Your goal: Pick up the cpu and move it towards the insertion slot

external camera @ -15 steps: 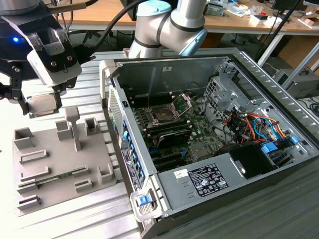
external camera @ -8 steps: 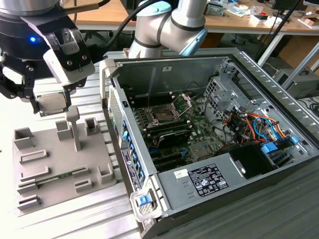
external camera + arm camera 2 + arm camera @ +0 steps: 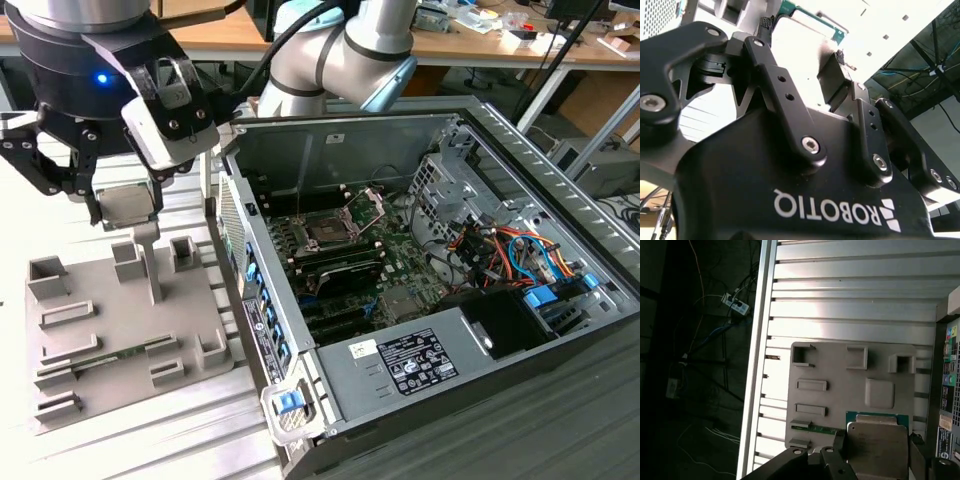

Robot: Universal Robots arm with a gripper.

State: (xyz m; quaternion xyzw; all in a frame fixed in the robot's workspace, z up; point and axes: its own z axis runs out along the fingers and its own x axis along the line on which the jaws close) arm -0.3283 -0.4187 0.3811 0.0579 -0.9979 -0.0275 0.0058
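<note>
While the tool [image 3: 125,208] pinches the cpu [image 3: 124,205] above the grey fixture [image 3: 120,330], the slot [image 3: 330,232] lies well apart in the case [image 3: 430,300].

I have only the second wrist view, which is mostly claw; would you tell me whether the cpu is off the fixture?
Observer: Yes. In the exterior view the claw holds the cpu above the grey fixture.
Operator: Is its seat uncovered?
Observer: In the first wrist view the square pad is bare, with the cpu beside it.
Operator: Where is the slot?
Observer: The slot lies inside the case, to the exterior view's right of the claw, with its load plate raised.
</note>
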